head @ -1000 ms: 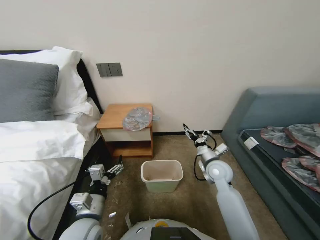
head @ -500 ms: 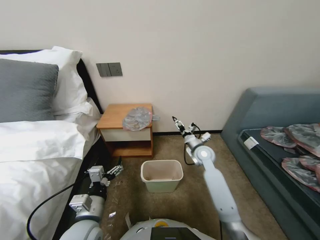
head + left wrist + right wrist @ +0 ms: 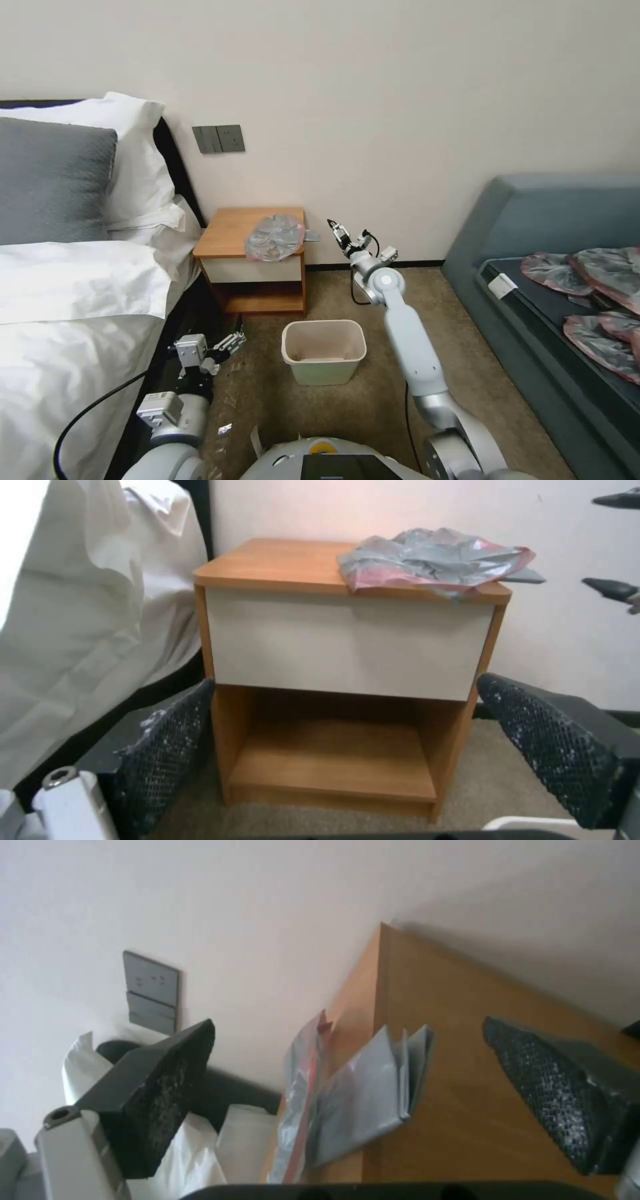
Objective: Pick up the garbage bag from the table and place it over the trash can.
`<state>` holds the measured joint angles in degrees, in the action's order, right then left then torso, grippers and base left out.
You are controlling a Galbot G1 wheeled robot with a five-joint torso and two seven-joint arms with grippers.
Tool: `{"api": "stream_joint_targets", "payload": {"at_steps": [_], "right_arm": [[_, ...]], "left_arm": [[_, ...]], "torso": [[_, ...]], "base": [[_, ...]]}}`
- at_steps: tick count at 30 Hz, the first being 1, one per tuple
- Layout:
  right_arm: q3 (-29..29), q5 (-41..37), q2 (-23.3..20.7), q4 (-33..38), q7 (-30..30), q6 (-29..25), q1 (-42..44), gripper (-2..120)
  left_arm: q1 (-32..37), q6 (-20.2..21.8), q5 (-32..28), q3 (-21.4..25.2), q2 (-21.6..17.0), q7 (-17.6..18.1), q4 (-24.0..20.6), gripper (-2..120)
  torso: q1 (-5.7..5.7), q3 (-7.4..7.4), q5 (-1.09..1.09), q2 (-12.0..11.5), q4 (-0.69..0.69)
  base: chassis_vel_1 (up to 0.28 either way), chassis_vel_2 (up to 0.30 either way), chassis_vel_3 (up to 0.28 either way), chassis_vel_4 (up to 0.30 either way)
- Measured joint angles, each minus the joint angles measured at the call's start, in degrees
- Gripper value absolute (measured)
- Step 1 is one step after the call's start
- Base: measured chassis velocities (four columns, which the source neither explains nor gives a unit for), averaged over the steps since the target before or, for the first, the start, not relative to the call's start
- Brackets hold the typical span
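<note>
A white-sheeted bed fills the left side, and the left pincer hangs low beside its edge, fingers apart, above the brown carpet. Just right of the bed stands the small orange-brown wooden counter against the wall, its left half bare. The wrinkly translucent grey garbage bag with a pinkish-red rim lies on the right half, overhanging the front and right edges. In front, on open carpet, sits the cream plastic trash can. The right pincer, fingers apart, hovers just beside the counter's right edge, level with the bag, not touching it
</note>
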<state>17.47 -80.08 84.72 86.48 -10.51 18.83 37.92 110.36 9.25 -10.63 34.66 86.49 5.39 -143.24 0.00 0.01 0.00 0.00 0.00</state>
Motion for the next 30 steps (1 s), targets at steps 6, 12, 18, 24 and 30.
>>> {"api": "stream_joint_targets", "payload": {"at_steps": [6, 12, 18, 24, 30], "right_arm": [[0.0, -1.6, 1.9, -2.9, -1.1, 0.2, -1.7, 100], [0.1, -2.0, 3.3, -5.2, -1.8, 0.4, -2.3, 100], [0.2, -2.0, 4.6, -7.8, -1.6, 0.5, -3.0, 100], [0.3, -1.6, 5.9, -11.5, -0.8, 0.5, -4.8, 100], [0.9, -2.5, 6.8, -13.3, -1.0, 0.5, -5.6, 90]], "left_arm": [[0.1, -0.1, 0.0, 0.0, 0.1, 0.0, 0.0, 100], [0.1, -0.1, -0.1, 0.0, 0.1, 0.0, 0.0, 100], [0.1, -0.1, -0.1, 0.0, 0.2, 0.0, 0.0, 100], [0.1, -0.2, -0.1, 0.0, 0.2, -0.1, 0.0, 100], [0.1, -0.2, -0.1, 0.0, 0.2, -0.1, 0.0, 100]], "torso": [[0.0, 0.0, 0.0, 0.0, 0.0], [0.0, 0.0, 0.0, 0.0, 0.0], [0.0, 0.0, 0.0, 0.0, 0.0], [0.0, 0.0, 0.0, 0.0, 0.0], [0.0, -0.01, 0.0, 0.0, 0.0]], "base": [[0.0, 0.0, 0.0, 0.0], [0.0, 0.0, 0.0, 0.0], [0.0, 0.0, 0.0, 0.0], [0.0, 0.0, 0.0, 0.0], [0.0, 0.0, 0.0, 0.0]]}}
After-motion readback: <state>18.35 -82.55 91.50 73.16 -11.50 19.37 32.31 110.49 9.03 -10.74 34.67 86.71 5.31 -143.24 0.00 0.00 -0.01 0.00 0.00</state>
